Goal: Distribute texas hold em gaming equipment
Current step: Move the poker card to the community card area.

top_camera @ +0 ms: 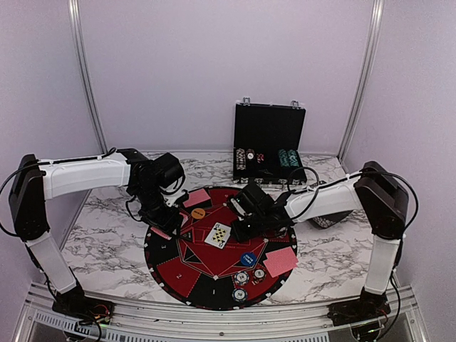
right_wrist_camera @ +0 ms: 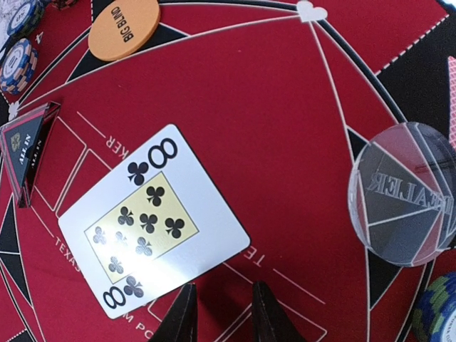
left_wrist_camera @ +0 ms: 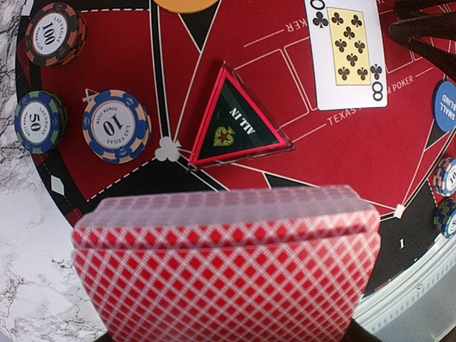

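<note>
My left gripper (top_camera: 161, 225) is shut on a deck of red-backed playing cards (left_wrist_camera: 224, 263) over the mat's left side; the deck hides its fingers. An eight of clubs (right_wrist_camera: 152, 221) lies face up mid-mat. My right gripper (right_wrist_camera: 222, 313) hovers just beside that card's corner, open, with nothing between its fingers. An orange Big Blind disc (right_wrist_camera: 124, 28), a clear dealer disc (right_wrist_camera: 399, 192), a blue disc (top_camera: 247, 258) and an All In triangle (left_wrist_camera: 235, 125) lie on the mat. Chips marked 100 (left_wrist_camera: 53, 32), 50 (left_wrist_camera: 39, 121) and 10 (left_wrist_camera: 115, 126) sit by the left rim.
The round red-and-black mat (top_camera: 182, 274) covers the marble table's centre. Face-down red cards lie at its far left (top_camera: 197, 197) and near right (top_camera: 280, 261), with chips (top_camera: 242, 276) by the near edge. An open black chip case (top_camera: 269, 142) stands at the back.
</note>
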You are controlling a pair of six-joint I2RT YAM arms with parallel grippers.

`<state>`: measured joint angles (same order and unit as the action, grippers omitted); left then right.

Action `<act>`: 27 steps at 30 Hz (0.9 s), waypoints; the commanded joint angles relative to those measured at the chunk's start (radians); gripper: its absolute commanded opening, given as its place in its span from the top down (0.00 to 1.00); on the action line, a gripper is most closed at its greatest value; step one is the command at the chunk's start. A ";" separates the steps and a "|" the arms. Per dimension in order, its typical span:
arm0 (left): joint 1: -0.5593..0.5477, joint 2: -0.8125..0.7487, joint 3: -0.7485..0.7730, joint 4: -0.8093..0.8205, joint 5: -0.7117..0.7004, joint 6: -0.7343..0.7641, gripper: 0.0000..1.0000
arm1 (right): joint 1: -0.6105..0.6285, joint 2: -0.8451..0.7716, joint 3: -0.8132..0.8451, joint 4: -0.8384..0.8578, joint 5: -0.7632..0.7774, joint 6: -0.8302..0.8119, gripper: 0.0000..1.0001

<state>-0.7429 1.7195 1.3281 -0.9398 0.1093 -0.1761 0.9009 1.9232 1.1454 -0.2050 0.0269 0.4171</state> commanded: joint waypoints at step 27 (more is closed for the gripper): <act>0.005 -0.039 0.019 -0.010 0.009 -0.002 0.50 | 0.021 0.033 0.117 0.019 -0.067 -0.047 0.70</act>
<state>-0.7429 1.7195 1.3281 -0.9401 0.1089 -0.1761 0.9146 1.9873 1.2209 -0.1841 0.0322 0.3660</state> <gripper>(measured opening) 0.659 0.297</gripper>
